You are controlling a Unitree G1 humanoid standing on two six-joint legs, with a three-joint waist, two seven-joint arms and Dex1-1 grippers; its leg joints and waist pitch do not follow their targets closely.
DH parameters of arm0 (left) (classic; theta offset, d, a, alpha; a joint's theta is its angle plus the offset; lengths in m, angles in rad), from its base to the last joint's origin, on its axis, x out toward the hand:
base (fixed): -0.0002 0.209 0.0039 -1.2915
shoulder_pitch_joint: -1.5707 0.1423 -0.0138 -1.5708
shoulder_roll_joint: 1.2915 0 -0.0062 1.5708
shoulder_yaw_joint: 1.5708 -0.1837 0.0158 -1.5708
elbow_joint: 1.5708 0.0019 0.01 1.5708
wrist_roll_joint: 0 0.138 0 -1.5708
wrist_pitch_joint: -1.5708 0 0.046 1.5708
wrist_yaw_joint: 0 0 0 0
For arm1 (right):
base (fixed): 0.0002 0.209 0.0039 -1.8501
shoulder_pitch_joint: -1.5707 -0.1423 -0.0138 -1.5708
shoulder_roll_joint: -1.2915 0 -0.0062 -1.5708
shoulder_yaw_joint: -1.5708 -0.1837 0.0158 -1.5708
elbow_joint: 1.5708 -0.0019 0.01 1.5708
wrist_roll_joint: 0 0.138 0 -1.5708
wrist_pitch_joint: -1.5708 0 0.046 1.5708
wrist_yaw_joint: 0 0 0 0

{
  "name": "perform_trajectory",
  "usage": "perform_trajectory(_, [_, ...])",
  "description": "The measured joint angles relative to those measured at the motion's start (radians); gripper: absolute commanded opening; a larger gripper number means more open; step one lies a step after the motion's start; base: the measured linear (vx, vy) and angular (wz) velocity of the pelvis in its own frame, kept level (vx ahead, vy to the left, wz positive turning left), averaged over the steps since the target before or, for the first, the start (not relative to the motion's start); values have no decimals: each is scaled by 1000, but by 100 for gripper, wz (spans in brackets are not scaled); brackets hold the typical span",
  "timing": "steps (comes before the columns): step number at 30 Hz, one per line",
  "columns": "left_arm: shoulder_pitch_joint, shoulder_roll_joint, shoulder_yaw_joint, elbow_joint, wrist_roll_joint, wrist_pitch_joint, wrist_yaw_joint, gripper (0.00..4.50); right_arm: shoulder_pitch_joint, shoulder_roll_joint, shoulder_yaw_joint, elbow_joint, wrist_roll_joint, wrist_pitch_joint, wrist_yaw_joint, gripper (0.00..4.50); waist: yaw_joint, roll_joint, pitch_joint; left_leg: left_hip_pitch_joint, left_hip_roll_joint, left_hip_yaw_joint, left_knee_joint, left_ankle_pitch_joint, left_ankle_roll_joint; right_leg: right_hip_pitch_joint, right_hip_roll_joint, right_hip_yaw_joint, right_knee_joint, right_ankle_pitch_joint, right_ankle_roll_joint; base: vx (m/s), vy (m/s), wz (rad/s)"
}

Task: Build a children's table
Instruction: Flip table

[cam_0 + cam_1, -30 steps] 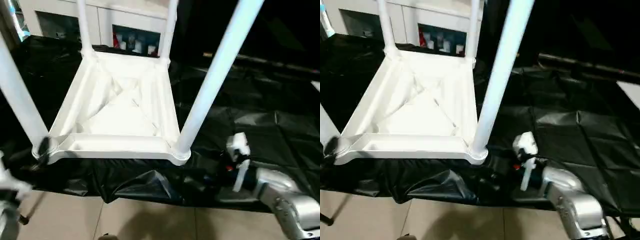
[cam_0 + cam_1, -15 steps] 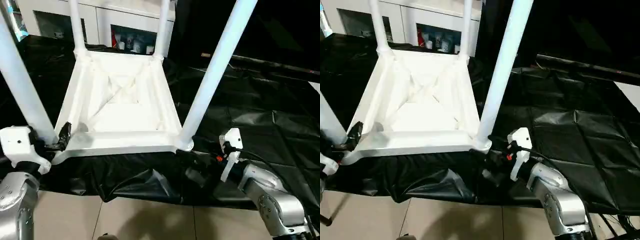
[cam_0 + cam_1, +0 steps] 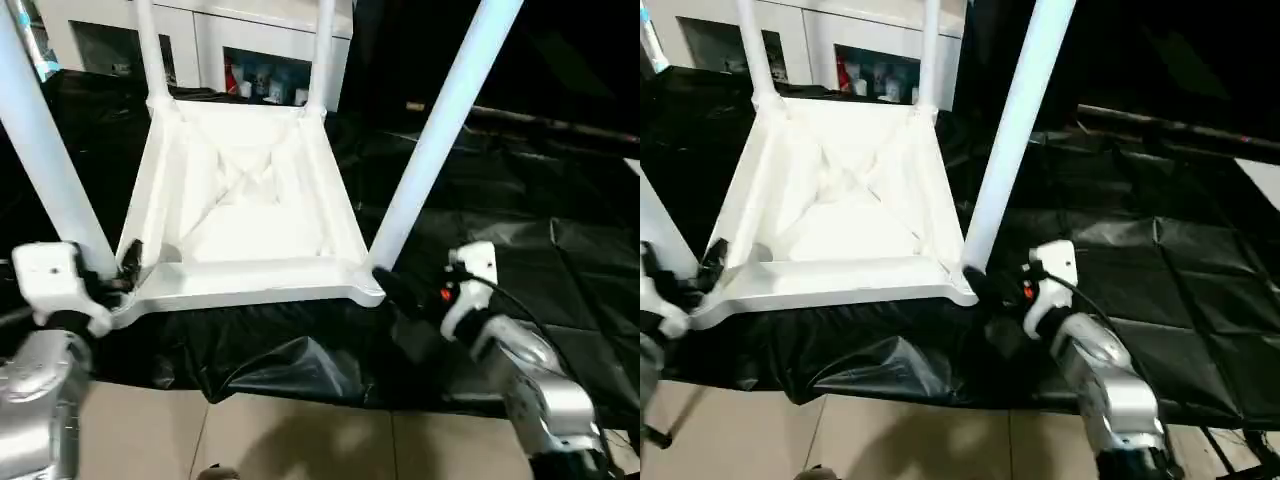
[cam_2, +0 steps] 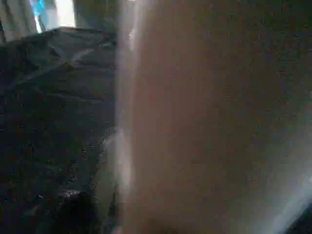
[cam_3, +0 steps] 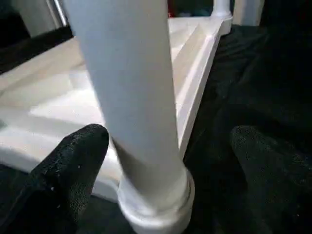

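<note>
We see the children's table (image 3: 240,200) lying upside down on a black sheet (image 3: 520,210), its four legs (image 3: 440,130) standing upward. The right claw (image 5: 161,170) is spread wide, its two fingers (image 5: 73,165) flanking the base of the near right leg. The left claw (image 3: 125,270) sits at the near left corner; it is open, but we cannot tell whether it is closing.
</note>
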Motion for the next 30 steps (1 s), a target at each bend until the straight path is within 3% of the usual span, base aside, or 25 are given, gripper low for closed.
perform_trajectory(4, [20,-18,-8,-18,8,0,16,302,-41,23,2,71,-18,-39,-4,450,-1,2,1,-1,0,1,0,0,0,-1,0,0,0,1,-4,0,0,0])
perform_trajectory(5, [23,-20,-11,-18,11,-1,18,287,-48,28,8,88,-28,-53,-4,421,1,1,1,-1,0,1,0,0,0,-1,0,0,0,1,-4,0,0,0])
perform_trajectory(12, [31,-23,-21,-28,40,-6,42,227,-151,71,30,269,-80,-132,-44,361,1,1,1,-1,0,1,0,0,0,-1,0,0,0,1,-5,0,0,0])
perform_trajectory(26, [15,-27,-45,-5,62,-25,57,213,-188,115,-14,375,-59,-223,-44,242,5,8,5,-1,0,1,0,1,-1,-2,0,0,4,0,-7,0,0,0])
perform_trajectory(30, [-17,-27,-78,26,78,-30,47,211,-156,126,-26,368,-76,-275,-95,213,19,14,6,-1,0,1,0,2,0,-1,-1,0,4,0,-6,0,0,0])
